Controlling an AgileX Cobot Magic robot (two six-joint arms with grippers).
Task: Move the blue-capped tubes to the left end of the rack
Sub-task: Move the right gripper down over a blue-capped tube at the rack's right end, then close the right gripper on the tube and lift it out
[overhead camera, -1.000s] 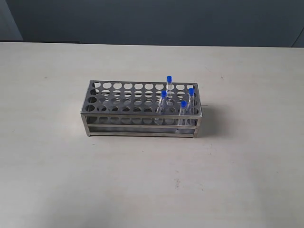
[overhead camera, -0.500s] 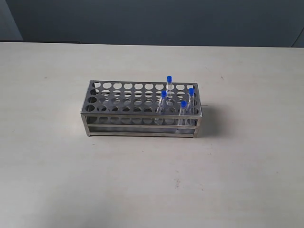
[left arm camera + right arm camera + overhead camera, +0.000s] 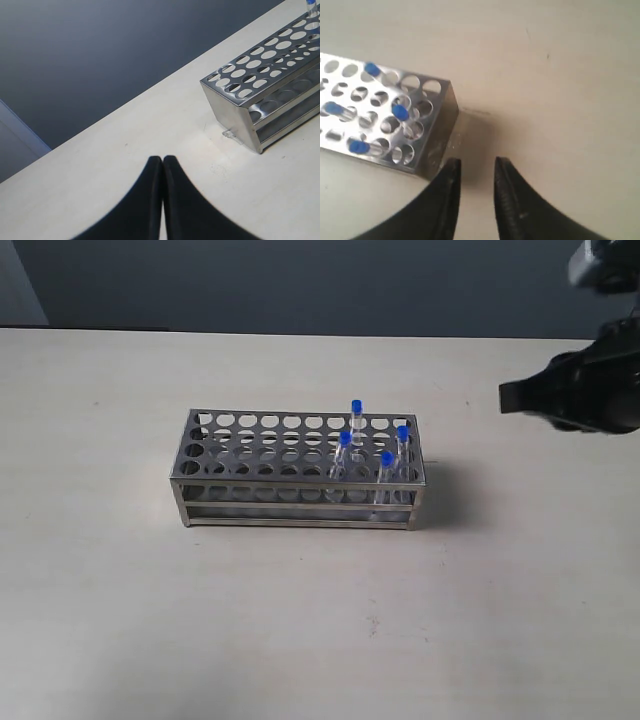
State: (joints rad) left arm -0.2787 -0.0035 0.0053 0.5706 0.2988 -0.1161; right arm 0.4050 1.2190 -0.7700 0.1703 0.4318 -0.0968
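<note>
Off the end of the rack (image 3: 439, 134) where the blue-capped tubes (image 3: 400, 112) stand, my right gripper (image 3: 477, 162) hangs narrowly parted, empty (left gripper (image 3: 162, 160): closed).

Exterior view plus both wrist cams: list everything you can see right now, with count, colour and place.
rack: one, silvery metal, mid-table.
blue-capped tubes: four, clear with blue caps, standing in holes at the rack's right end.
table: one, pale beige, under everything.
wall: one, dark grey-blue, behind the table.
right gripper: one, black, jaws slightly apart and empty, beyond the rack's right end.
left gripper: one, black, jaws closed together and empty, off the rack's left end.
</note>
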